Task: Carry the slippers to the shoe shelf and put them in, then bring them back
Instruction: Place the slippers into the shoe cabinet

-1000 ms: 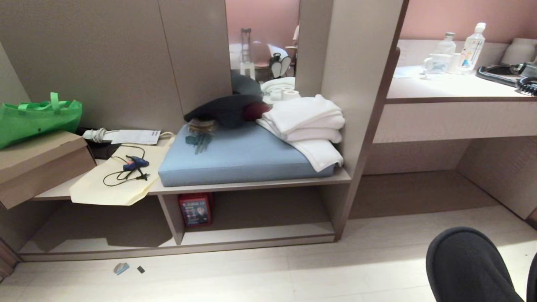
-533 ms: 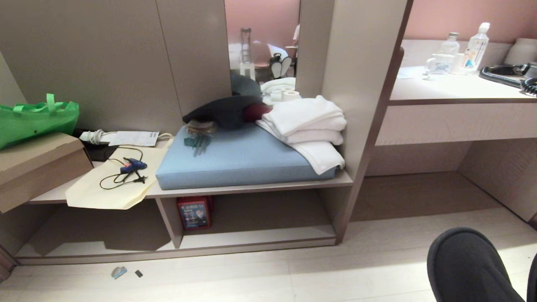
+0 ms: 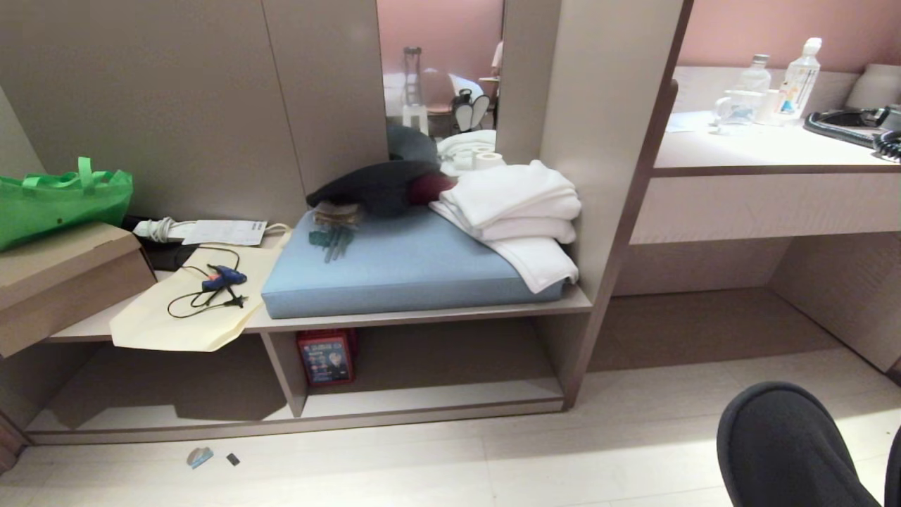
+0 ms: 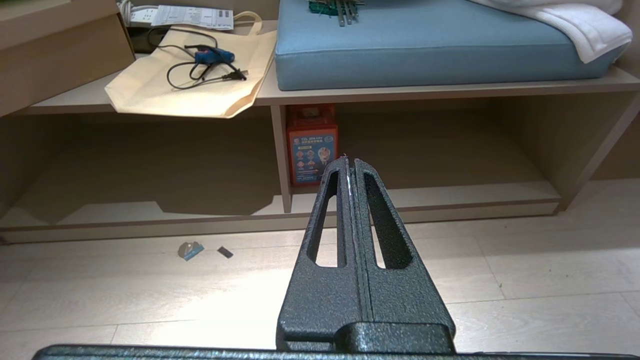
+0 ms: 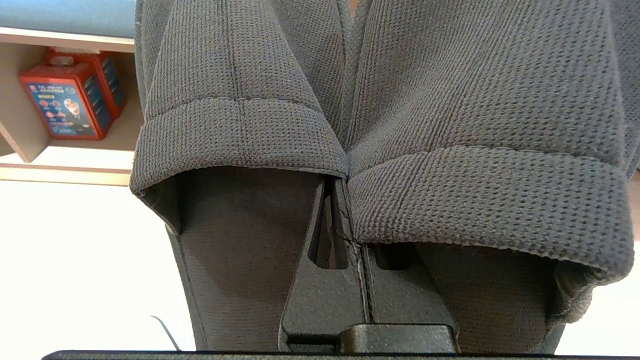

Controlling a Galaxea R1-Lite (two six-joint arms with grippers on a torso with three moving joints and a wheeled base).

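The dark grey slippers (image 5: 240,100) hang side by side from my right gripper (image 5: 334,182), which is shut on their inner edges where the two meet. One rounded toe (image 3: 781,443) shows at the lower right of the head view, over the floor. The shoe shelf (image 3: 436,394) is the low open cubby ahead and to the left, with a pale bottom board (image 4: 425,195) and an upright divider (image 3: 285,366). My left gripper (image 4: 349,161) is shut and holds nothing, pointing at the cubby from above the floor.
A red box (image 3: 326,357) stands in the cubby beside the divider. Above lie a blue cushion (image 3: 401,267), white towels (image 3: 517,211), dark clothing (image 3: 380,184), a cream bag (image 3: 190,303) and a cardboard box (image 3: 63,278). Small scraps (image 3: 200,457) lie on the floor. The desk counter (image 3: 760,151) is at the right.
The whole head view shifted slightly between one second and half a second ago, so the camera moved. Since then nothing has moved, and the slippers stay in the right gripper.
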